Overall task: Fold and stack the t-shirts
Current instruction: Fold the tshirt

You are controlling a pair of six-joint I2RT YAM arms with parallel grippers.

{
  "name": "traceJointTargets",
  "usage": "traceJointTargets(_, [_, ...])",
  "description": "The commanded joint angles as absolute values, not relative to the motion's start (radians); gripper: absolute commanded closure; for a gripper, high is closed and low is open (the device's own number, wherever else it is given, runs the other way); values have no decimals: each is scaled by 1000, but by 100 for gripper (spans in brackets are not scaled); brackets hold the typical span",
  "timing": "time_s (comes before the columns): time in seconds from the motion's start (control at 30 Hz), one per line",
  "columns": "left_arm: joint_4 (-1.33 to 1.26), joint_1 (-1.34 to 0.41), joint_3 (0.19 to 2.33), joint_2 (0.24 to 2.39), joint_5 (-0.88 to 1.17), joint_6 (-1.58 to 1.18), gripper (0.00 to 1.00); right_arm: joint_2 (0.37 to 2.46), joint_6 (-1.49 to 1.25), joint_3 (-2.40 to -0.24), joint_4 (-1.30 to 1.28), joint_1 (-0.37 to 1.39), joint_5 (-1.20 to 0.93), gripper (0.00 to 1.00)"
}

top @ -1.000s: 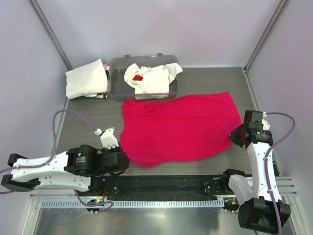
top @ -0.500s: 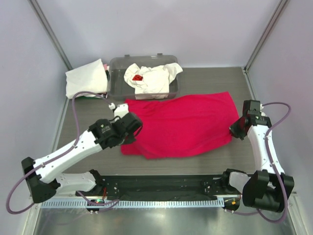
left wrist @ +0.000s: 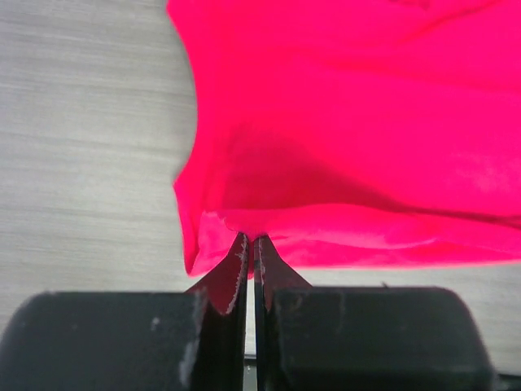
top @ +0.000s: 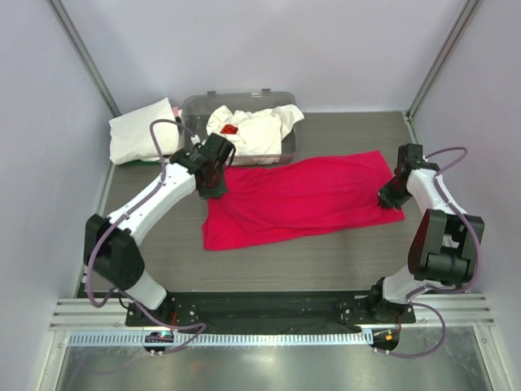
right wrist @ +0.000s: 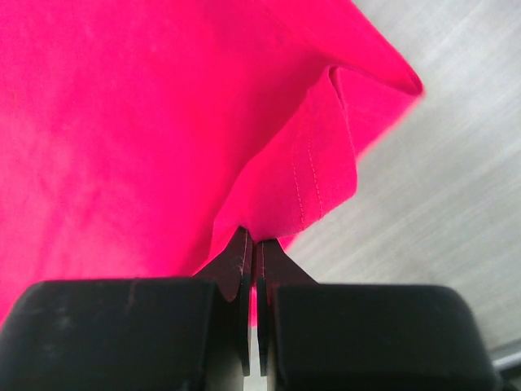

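On the table (top: 326, 265), the red t-shirt (top: 301, 199) lies mid-table as a wide flat band. It looks doubled lengthwise, so my read is a fold in progress. Both arms are stretched out to its two ends for that. The left gripper (left wrist: 251, 244) is clenched on a pinch of red cloth at the shirt's near-left corner. The right gripper (right wrist: 251, 243) is clamped on the hemmed edge at the right end (stitching shows just past the tips). Gripping both ends should give a taut, square edge.

The grey tub (top: 189, 142) sits just behind the shirt; can't tell if they touch. Inside it is a crumpled white t-shirt (top: 252, 134) with a small red mark (top: 230, 129), not folded. Left of the tub, outside it, is a folded white t-shirt (top: 138, 134), likely the stack spot.
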State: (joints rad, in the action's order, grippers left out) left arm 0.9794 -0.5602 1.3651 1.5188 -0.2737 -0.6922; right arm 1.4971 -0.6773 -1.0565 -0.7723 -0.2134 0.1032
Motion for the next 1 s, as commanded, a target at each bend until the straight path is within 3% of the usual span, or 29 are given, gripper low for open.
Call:
traceJointTargets(0.0, [948,-509,1474,1609,-222,-594,100,1574,-661,-1132,-710,-219,126,99])
traceJointTargets(0.23, [1031,-431,1687,1825,-239,-542,100,1788,-678,-1299,-732,-222,98,98])
traceJointTargets(0.27, [1048,-422,1718,1871,-253,-541,100,1807,-686,-1340,-736,-222,89,91])
traceJointTargets(0.33, [1075,-393,1791,1908,-232,-535,100,1848,-698,-1387,-753,-222,78,87])
traceJointTargets(0.37, [1081,-384,1813,1925,-218,-532,95,1861,-701,-1429,-756,-224,71,82])
traceJointTargets(0.43, [1123,-373,1871,1986,-165,-511,75,1902,-690,-1483,-796,-225,71,55])
traceJointTargets(0.47, [1144,-373,1926,2002,-158,-506,55,1913,-681,-1546,-823,-225,75,22])
traceJointTargets(0.5, [1185,-374,1943,2008,-156,-508,48,1919,-661,-1568,-847,-225,90,8])
traceJointTargets(0.53, [1190,-377,1942,1991,-160,-515,45,1892,-660,-1577,-868,-227,122,1])
traceJointTargets(0.6, [1136,-379,1835,1872,-158,-544,38,1789,-660,-1525,-855,-242,150,0])
traceJointTargets(0.73, [1007,-380,1542,1618,-152,-615,35,1576,-672,-1286,-758,-306,120,2])
traceJointTargets(0.97, [666,-379,933,1228,-48,-842,34,1422,-643,-879,-545,-448,-119,32])
